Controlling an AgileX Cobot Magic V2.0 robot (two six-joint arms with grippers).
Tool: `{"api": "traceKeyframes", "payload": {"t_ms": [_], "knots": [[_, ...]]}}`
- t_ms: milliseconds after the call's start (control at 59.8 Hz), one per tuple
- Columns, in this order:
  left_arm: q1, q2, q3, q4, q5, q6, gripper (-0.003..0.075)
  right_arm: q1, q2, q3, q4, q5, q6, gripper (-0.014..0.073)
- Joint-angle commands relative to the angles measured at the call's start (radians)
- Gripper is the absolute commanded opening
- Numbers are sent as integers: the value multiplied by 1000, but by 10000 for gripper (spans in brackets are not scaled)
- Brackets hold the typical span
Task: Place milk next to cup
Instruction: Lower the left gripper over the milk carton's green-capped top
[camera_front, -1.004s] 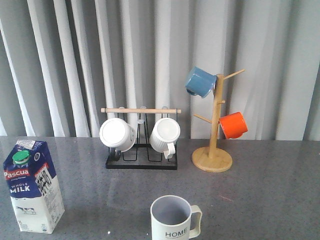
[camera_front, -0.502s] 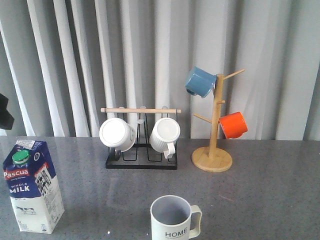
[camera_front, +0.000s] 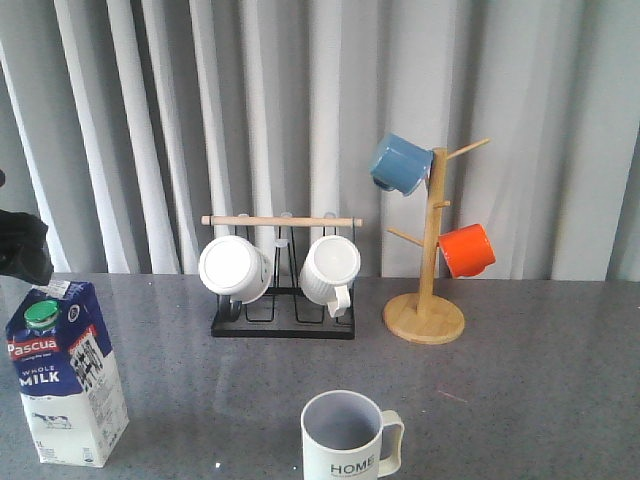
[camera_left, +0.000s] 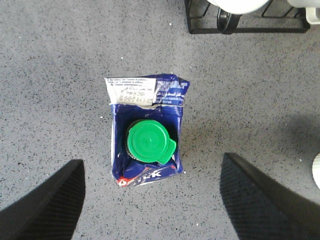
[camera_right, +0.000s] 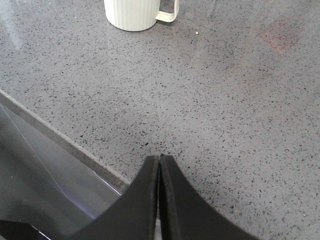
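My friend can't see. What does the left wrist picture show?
A milk carton with a round green cap stands on a grey speckled table, seen from straight above. The left hand is open, one dark finger on each side, not touching it. A black rack shows at the edge.

The milk (camera_front: 62, 372) box has a red band that says "Pascua". Under it, white letters say "MILK". The cup (camera_front: 350, 437) says "HOME" in dark letters. Small print on the box top is too tiny to read.
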Motion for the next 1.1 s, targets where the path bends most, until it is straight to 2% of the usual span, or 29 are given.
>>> {"api": "traceKeyframes", "payload": {"t_ms": [0,519,1087], "knots": [[1,-21,-23,-24,-21,13,541,-3,8,-26,4,-53,0,-4],[0,38,-23,-60,-21,83,541,-3,8,-26,4,-53,0,-4],[0,146,-22,-43,-21,84,541,-3,8,-26,3,-52,24,-4]]}}
